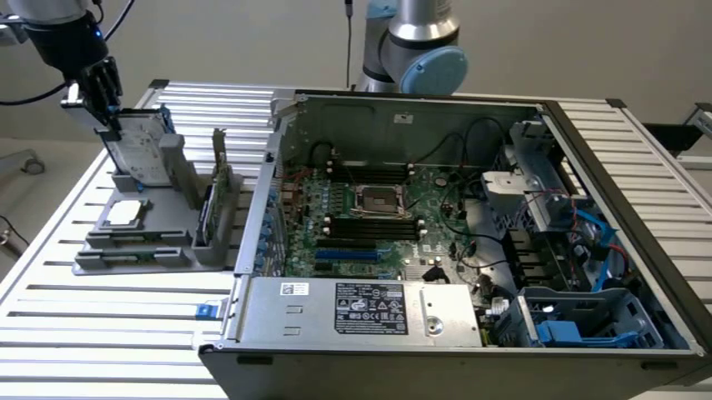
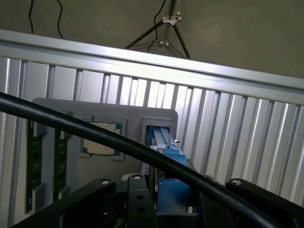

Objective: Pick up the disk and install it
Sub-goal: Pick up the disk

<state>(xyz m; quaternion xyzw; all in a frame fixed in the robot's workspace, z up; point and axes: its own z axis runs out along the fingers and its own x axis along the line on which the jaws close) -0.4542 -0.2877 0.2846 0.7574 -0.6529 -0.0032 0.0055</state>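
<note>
At the exterior view's left, the gripper (image 1: 109,117) straddles the top of the disk (image 1: 142,150), upright in its grey holder (image 1: 133,242) on the bench (image 1: 100,317). Pick-up is in hand; whether the jaws grip it, I cannot tell. Lifting calls for a square grip.

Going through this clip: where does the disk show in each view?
Exterior view: the disk stands upright in the grey holder at the exterior view's left.
Wrist view: the disk is edge-on, blue carrier showing, in the holder's slot.
Shared landmark: the silver chip in the same holder.
</note>
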